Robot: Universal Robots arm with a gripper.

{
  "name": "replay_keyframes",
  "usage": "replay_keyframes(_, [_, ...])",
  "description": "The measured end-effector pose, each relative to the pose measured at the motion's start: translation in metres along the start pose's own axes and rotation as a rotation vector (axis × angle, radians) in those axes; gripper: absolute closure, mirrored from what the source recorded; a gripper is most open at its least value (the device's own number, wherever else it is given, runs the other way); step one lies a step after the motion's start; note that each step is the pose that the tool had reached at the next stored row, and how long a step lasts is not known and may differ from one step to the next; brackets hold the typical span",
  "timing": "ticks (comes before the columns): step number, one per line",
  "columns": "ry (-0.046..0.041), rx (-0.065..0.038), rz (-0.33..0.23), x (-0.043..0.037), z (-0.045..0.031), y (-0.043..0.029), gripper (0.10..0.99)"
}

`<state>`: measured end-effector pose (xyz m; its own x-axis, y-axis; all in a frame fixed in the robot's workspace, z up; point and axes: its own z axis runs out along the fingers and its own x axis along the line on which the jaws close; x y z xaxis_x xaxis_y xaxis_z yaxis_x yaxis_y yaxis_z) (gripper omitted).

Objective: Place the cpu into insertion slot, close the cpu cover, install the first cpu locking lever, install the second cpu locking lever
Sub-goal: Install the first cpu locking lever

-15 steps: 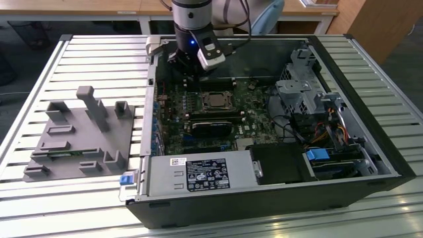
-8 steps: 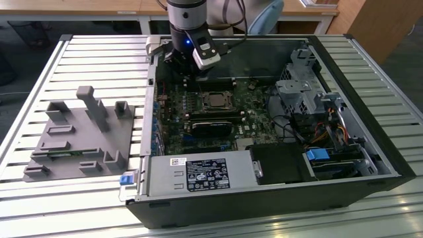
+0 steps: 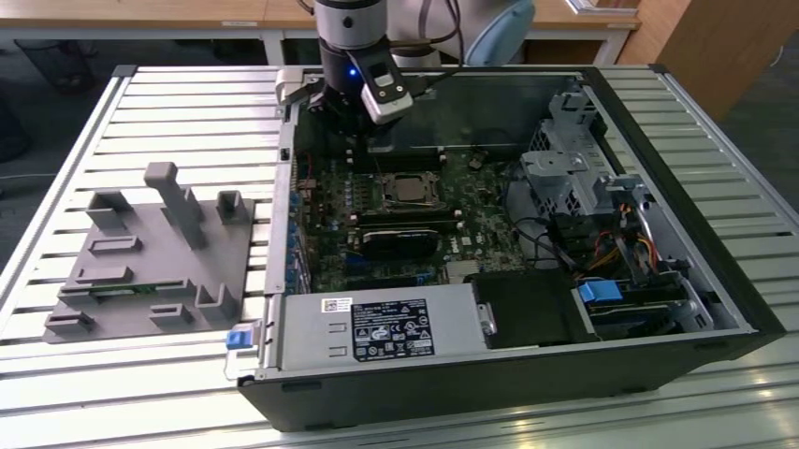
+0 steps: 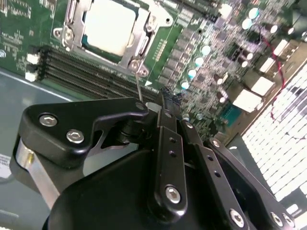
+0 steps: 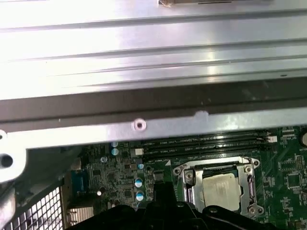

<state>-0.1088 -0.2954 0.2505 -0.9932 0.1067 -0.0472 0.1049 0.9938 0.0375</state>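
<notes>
cpu (image 4: 108, 24) seated under cover (image 4: 140, 45), cover flat | grip (image 4: 169, 98) fingers pinched together, nothing held, tip just beside upright lever (image 4: 138, 84) | I guess closed to nudge lever w/ tip, not grab

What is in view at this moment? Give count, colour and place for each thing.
table: one, pale, slatted, under everything
case: one, black, open, on the table
fixture: one, grey, on the table at the exterior view's left of the case
board: one, green, inside the case
cpu: one, silvery-tan, on the board, framed by the cover
cover: one, silver, lying flat around the cpu
lever: one seen, thin silver rod, from the cover's corner toward the hand
memory slots: several, black, beside the cpu
power supply: one, grey, labelled, at the case's near edge
arm: one, grey, over the case's far edge
hand: one, black, above the board by the lever
</notes>
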Motion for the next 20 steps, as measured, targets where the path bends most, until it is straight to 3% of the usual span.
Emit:
replay_keyframes(8, [0.0004, -0.001, -0.011, -0.0014, 0.0004, 0.0070, 0.980])
replay_keyframes(11, [0.0005, -0.001, -0.012, -0.0112, 0.0009, 0.0080, 0.980])
replay_keyframes(20, [0.0023, -0.001, -0.016, -0.0514, 0.0050, 0.0122, 0.980])
